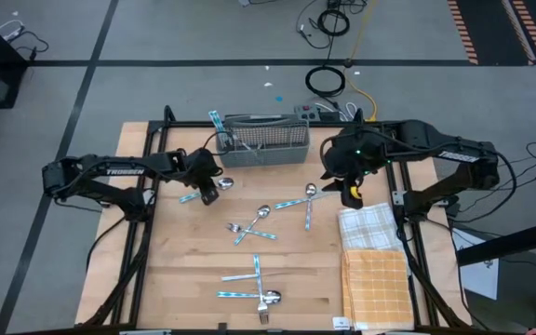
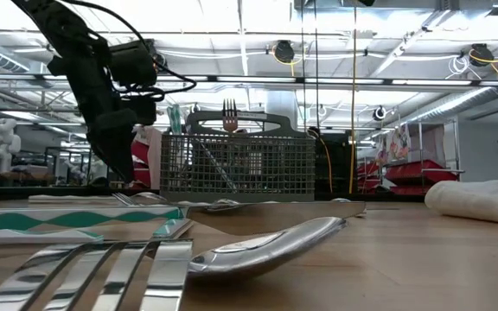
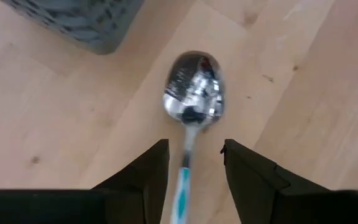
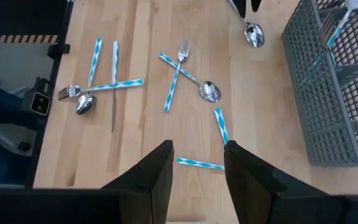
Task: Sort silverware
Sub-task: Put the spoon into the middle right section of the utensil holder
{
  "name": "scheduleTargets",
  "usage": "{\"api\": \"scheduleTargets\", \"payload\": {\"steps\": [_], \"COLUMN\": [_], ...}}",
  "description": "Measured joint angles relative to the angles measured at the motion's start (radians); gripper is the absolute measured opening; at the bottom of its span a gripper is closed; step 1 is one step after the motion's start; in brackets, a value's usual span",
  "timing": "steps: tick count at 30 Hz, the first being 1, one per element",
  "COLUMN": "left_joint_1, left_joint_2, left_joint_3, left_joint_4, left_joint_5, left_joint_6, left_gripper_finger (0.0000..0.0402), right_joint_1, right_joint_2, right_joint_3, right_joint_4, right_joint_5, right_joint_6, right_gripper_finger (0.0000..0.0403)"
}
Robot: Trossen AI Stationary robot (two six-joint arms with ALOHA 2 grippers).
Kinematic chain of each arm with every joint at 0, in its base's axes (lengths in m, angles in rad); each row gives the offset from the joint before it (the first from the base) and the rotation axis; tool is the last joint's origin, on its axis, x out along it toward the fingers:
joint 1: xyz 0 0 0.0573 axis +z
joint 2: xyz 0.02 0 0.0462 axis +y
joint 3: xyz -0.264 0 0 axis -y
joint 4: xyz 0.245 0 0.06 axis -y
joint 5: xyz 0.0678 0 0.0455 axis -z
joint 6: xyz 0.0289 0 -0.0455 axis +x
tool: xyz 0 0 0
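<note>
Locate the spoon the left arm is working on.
In the high view the spoon lies on the table's left side, just in front of the mesh basket; the left gripper straddles its handle, fingers open.

A grey mesh basket point(image 1: 264, 141) is standing at the table's point(image 1: 184, 270) far edge; two folded cloths point(image 1: 372, 251) are lying at its right.

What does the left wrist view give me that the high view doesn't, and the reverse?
Only the left wrist view: the spoon's handle lying between the left gripper's open fingers, not pinched.
Only the high view: the scattered silverware mid-table, the folded cloths, and the right gripper hovering right of the basket.
Both: the spoon and the grey mesh basket.
</note>
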Motion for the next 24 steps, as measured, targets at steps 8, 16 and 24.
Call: {"api": "scheduleTargets", "payload": {"steps": [8, 16, 24], "left_joint_1": [0.001, 0.002, 0.013], "left_joint_2": [0.076, 0.225, 0.256], "left_joint_3": [0.001, 0.005, 0.004], "left_joint_4": [0.007, 0.132, 0.175], "left_joint_5": [-0.034, 0.003, -0.038], "left_joint_6": [0.045, 0.044, -0.008], "left_gripper_finger": [0.0165, 0.0165, 0.0047], "right_joint_1": [0.000, 0.000, 0.000], "right_joint_2": [-0.009, -0.013, -0.013], "right_joint_3": [0.000, 0.000, 0.000], "right_joint_4": [-0.019, -0.018, -0.019], "right_joint_5": [-0.002, -0.002, -0.002], "right_joint_6": [-0.009, -0.023, 0.016], "right_gripper_finger": [0.0132, 0.0132, 0.0132]}}
